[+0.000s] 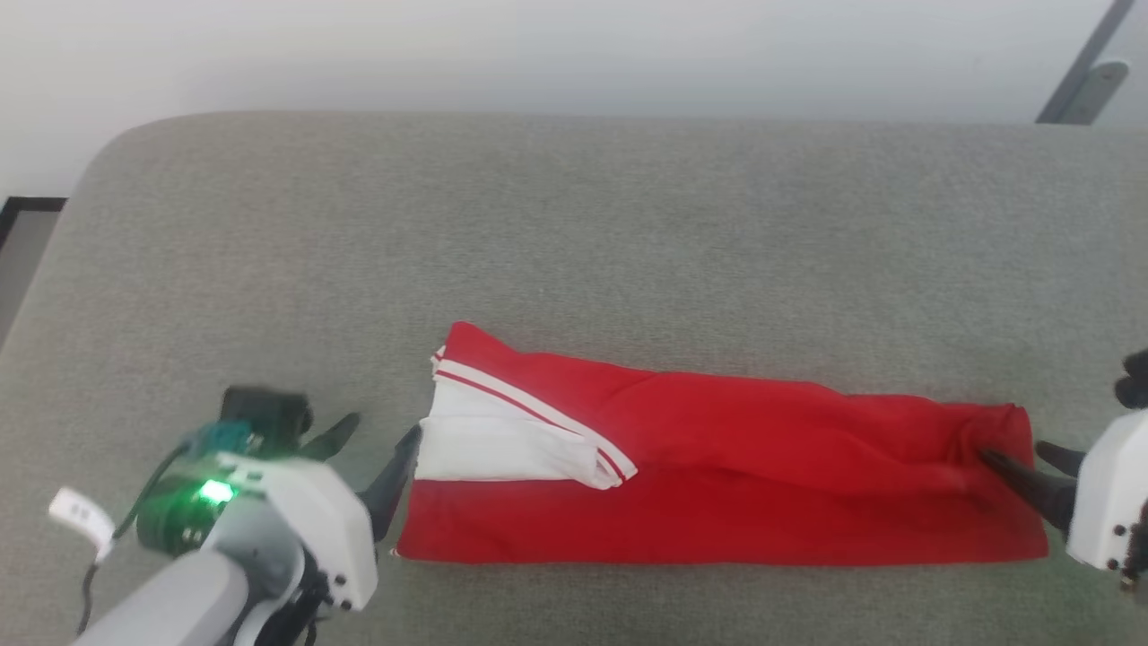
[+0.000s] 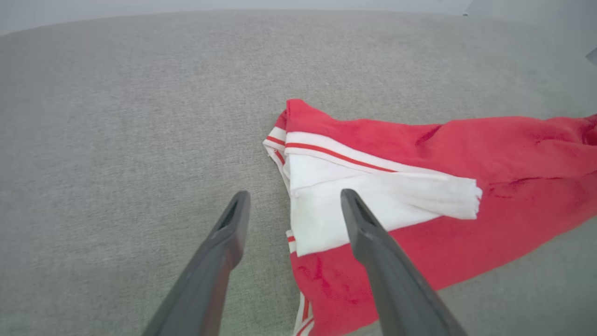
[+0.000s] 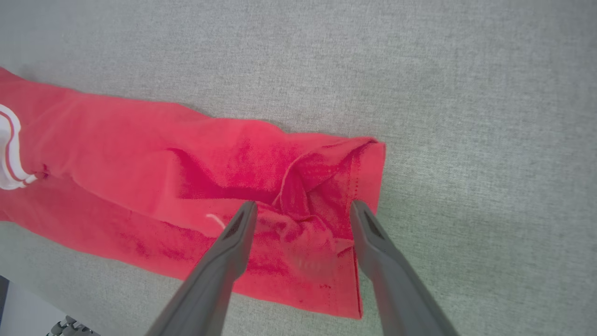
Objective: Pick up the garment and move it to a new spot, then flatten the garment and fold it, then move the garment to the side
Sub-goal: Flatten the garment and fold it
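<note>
Left gripper [image 1: 384, 426], near-left part of the grey upholstered cushion [image 1: 574, 224]: jaws spread, nothing between them. In the left wrist view it [image 2: 295, 193] straddles the garment's left end, one finger above the white sleeve [image 2: 373, 200], the other above bare upholstery. Contact with the cloth: cannot tell.

Right gripper [image 1: 1013, 451], near-right: jaws likewise apart and empty. The right wrist view has it [image 3: 303, 203] above the rumpled right end, just inside the hem.

The garment [image 1: 762, 467]: folded to a long narrow strip, lying parallel to the cushion's near edge and close to it, roughly centred to right of centre. White sleeve [image 1: 502, 440] folded across the top at the left end, its striped band running diagonally. Left part fairly flat; right end puckered, with a raised ridge along the far side.

Beyond: bare upholstery to the far edge, then a pale wall [image 1: 538, 54].

Judgement: lengthwise fold looks done, crosswise fold and side move remain.

Risks:
- Creases at the right end get locked in if folded without smoothing.
- A shallow pinch takes only the top layer, so the strip peels open on lifting.
- The loose sleeve may slide out, the jersey being soft.
- Uneven lift from the two ends skews the fold.
- A drag near the edge could pull cloth off the cushion.
</note>
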{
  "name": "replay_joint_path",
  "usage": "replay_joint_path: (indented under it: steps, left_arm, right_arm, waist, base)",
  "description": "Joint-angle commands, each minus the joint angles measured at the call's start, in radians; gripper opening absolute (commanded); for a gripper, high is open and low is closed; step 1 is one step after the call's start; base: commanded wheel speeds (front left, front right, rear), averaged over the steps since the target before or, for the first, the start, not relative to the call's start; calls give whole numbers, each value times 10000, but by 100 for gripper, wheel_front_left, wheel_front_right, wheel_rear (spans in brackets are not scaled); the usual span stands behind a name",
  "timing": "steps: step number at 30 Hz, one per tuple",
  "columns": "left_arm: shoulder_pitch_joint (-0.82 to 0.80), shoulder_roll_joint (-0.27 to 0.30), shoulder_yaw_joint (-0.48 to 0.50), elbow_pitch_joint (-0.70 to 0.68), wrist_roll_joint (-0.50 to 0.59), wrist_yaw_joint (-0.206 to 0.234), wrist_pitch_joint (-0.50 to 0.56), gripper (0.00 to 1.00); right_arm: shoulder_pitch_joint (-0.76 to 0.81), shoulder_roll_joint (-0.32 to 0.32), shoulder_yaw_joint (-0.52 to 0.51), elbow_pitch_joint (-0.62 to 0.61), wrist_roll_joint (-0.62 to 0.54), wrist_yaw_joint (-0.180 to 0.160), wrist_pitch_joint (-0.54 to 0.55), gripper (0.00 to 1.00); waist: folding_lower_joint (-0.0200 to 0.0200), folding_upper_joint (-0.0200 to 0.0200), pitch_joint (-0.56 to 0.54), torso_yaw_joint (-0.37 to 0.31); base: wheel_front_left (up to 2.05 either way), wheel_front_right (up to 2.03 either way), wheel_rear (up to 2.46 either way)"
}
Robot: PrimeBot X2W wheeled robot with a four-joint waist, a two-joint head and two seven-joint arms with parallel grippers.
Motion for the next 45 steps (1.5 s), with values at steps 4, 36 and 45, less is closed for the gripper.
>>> replay_joint_path:
  steps: [4, 36, 45]
  left_arm:
    - [861, -31, 370, 88, 98, 78, -1395, 100]
    - [3223, -1892, 3665, 993, 1504, -974, -4032, 100]
    - [3430, -2432, 4464, 936, 2238, -1393, -4034, 100]
  right_arm:
    - [270, 180, -763, 217, -276, -5, 393, 100]
    - [-1090, 897, 445, 3560, 973, 20, 1633, 0]
    - [-1291, -320, -112, 3592, 1508, -14, 1082, 0]
  waist:
    - [0, -1, -50, 288]
    - [0, -1, 176, 1519]
    - [0, -1, 258, 1079]
  base:
    - [0, 0, 0]
    - [0, 0, 0]
    - [0, 0, 0]
